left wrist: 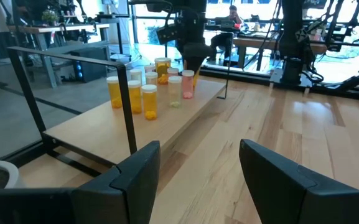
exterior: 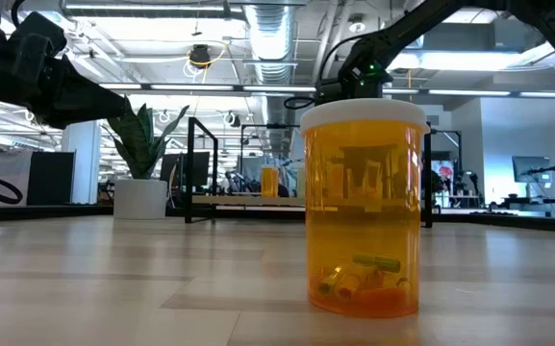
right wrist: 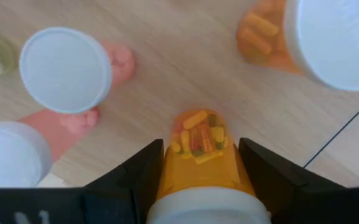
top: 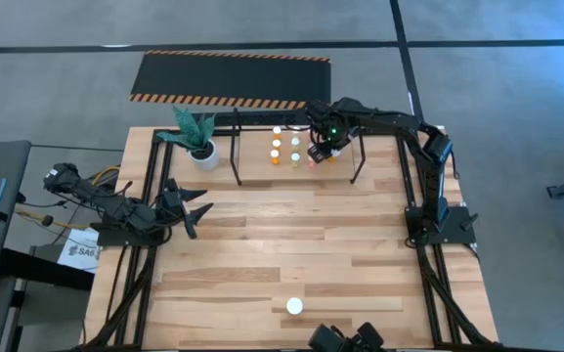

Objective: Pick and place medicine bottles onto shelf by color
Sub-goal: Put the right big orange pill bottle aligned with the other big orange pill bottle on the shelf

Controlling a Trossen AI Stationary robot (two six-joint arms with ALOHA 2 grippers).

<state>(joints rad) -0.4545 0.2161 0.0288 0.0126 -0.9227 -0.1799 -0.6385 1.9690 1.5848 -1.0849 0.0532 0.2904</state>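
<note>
The shelf [top: 237, 152] stands at the table's far side, a black tube frame over a light wooden board [left wrist: 104, 127]. Several orange and yellow bottles [top: 277, 144] and two pink ones [left wrist: 187, 84] stand upright on the board. My right gripper [top: 323, 147] is over the shelf's right part, shut on an orange bottle [right wrist: 198, 137]. Two pink bottles [right wrist: 64, 68] stand just beside it. One more orange bottle [exterior: 362, 207] stands upright on the table near the front edge [top: 294, 306]. My left gripper [top: 195, 208] is open and empty at the table's left. My right gripper pinches the orange bottle between its two fingers [right wrist: 145, 177] on the body's sides just below the white cap [right wrist: 207, 208]. The fingers come from above, pointing down. The bottle is upright, base down over the shelf board; I cannot tell whether the base touches it.
A white pot with a green plant [top: 200, 147] stands left of the shelf. A black hazard-striped mat [top: 228, 76] lies on the floor beyond the table. The shelf's upright end loops [left wrist: 126, 106] flank the bottles. Bare wood lies between the shelf and the front bottle.
</note>
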